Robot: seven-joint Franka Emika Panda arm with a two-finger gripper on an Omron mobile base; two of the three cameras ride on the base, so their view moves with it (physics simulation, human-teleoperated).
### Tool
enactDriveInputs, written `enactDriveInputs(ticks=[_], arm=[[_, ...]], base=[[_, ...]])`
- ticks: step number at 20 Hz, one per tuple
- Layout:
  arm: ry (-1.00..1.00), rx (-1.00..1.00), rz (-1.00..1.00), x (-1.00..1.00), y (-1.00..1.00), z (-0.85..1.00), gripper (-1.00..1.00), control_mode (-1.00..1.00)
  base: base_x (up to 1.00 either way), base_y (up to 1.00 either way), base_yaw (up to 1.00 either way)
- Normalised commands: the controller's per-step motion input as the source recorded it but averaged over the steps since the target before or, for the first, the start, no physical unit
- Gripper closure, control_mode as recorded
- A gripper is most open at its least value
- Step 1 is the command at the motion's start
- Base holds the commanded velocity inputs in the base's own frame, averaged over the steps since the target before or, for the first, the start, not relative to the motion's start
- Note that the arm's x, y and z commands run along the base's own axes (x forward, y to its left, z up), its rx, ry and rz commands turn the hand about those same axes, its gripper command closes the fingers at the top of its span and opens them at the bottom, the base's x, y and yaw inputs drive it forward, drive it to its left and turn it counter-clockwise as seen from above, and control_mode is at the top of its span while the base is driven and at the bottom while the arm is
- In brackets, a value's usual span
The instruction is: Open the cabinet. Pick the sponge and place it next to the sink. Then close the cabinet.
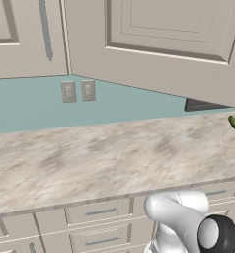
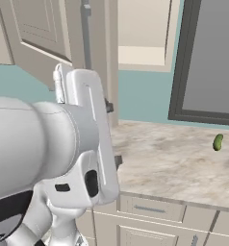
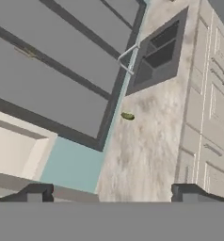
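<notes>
Swinging out over the marble countertop (image 1: 104, 153), the cabinet (image 1: 159, 44) door is seen open, its lower edge overhanging the counter's back; the grey bar handle (image 2: 86, 36) stands just behind the white hand. Broad bare counter is left from 9 to 3 o'clock, bounded in front by the drawers (image 1: 99, 212). No writing can be read. A green pickle (image 1: 234, 122) lies at 3 o'clock. In the hand view the gripper (image 3: 111, 193) is held wide open, empty; the sink (image 3: 158, 54) lies at 1 o'clock, well apart. The sponge cannot be made out.
</notes>
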Motion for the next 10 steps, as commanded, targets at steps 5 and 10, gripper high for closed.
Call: enactDriveInputs(ticks=[5, 10], arm=[[-0.17, 0.23, 0.0, 0.4, 0.01, -0.32, -1.0, -1.0], [-0.13, 0.13, 0.0, 0.89, 0.01, -0.68, -1.0, -1.0]], base=[[0.0, 0.0, 0.0], [0.0, 0.0, 0.0]])
